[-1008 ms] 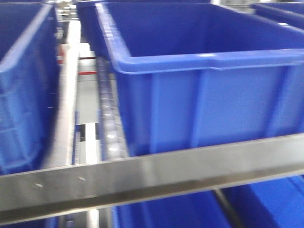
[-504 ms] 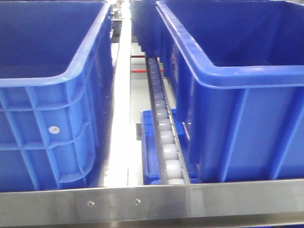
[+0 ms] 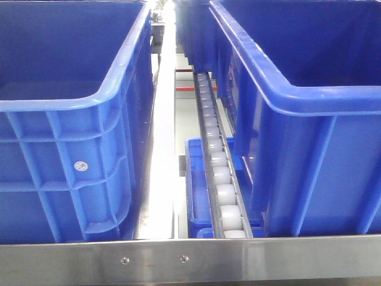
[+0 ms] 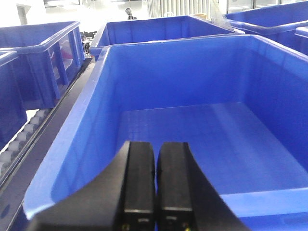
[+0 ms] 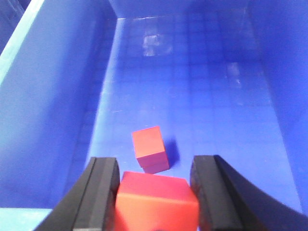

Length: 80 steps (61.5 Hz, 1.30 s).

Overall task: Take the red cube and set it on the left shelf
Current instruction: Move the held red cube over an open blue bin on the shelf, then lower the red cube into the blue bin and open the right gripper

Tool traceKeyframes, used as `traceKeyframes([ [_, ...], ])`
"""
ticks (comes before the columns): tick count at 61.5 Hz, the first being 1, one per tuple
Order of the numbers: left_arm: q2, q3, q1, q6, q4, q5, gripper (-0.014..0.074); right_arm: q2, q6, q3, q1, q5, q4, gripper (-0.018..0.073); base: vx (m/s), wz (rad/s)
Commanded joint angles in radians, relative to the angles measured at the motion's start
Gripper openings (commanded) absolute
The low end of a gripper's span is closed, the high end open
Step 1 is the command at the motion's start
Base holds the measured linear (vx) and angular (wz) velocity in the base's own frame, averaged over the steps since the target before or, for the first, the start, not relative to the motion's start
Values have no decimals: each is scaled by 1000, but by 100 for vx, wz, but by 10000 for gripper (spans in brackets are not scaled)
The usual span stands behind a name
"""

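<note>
In the right wrist view, a red cube sits between the black fingers of my right gripper, which is shut on it. The gripper hangs inside a dark-blue crate. Another red cube lies on that crate's floor just ahead of the fingers. My left gripper is shut with nothing in it, above the near edge of another blue crate. The left shelf shows in the front view as a steel front rail with a white roller track. Neither gripper shows in the front view.
Two large blue crates stand on the rack either side of the roller track. A lower blue crate shows beneath the track. More blue crates line the left wrist view.
The front view has swung: both crates and the roller track have slid rightward in it, the left crate now fills more of it, and the earlier blur is gone.
</note>
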Motion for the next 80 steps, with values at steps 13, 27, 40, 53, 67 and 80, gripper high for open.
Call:
traceKeyframes([
  [13,7,22,-4,1,-6,-83,106,2,-4,-28,2,-89,-9,60,0,0],
  [27,7,22,-4,1,-6,-83,106,2,-4,-28,2,-138,-9,60,0,0],
  [40,7,22,-4,1,-6,-83,106,55,-4,-41,1,-242,-89,60,0,0],
  [53,7,22,-4,1,-6,-83,106,263,-4,-148,-15,-281,-162,60,0,0],
  [67,7,22,-4,1,-6,-83,106,501,-4,-286,-106,-292,-172,60,0,0],
  [80,7,22,-4,1,-6,-83,106,597,-4,-338,-124,-309,-172,320,0,0],
])
